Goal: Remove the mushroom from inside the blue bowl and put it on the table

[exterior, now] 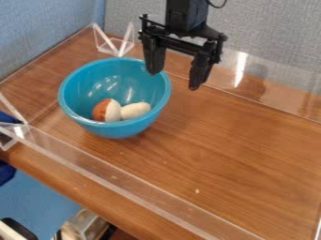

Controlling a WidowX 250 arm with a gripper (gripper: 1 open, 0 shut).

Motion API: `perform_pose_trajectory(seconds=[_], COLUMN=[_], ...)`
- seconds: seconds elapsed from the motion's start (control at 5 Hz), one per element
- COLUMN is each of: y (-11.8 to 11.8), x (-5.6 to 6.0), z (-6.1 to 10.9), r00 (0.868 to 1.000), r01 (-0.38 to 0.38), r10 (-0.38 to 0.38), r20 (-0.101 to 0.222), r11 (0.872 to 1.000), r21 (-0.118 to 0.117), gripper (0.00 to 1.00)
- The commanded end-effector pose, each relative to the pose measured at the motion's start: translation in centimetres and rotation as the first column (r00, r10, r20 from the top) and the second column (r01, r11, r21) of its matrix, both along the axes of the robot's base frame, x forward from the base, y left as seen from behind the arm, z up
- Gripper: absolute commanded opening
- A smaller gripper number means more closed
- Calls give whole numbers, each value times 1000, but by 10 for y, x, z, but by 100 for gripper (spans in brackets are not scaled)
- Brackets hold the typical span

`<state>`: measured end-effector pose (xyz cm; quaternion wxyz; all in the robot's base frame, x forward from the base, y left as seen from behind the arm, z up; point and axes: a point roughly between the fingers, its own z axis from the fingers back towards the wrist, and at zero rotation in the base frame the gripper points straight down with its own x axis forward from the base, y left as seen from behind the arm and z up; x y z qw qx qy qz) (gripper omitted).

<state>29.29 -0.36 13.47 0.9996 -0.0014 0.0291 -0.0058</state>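
The blue bowl (114,97) sits on the table (226,141), toward the left and far side of the wood-grain surface, and serves here as the landmark for everything else. Inside it, on the bowl's floor, lies the mushroom (123,110): its orange-brown cap points toward the bowl's left wall and its white stem toward the right wall, so the toy rests on its side rather than upright. The pincer (175,77) hangs above the bowl's far right rim, pointing straight down, with its two dark fingers (153,58) spread wide and nothing between them; it is released and grasps nothing. One finger stands over the bowl's inner far wall, the other outside the rim to the bowl's right. The mushroom lies below and to the left of the pincer, nearer the camera, clearly apart from both fingertips and not touching them. Low clear acrylic walls (126,178) edge the table around the bowl, one running along the near side in front of it and another behind it. The wood to the right of the bowl is bare tabletop.
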Motion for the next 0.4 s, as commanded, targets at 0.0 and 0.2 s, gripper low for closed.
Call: perform_pose_trajectory(seconds=[0.0,0.2], y=[2,26], x=[-2,-9], z=[-5,-13], r00=[1000,999], r01=[2,-9], r10=[-2,9], r20=[-15,-36], r11=[1000,1000], r21=[-2,0], gripper=[100,100])
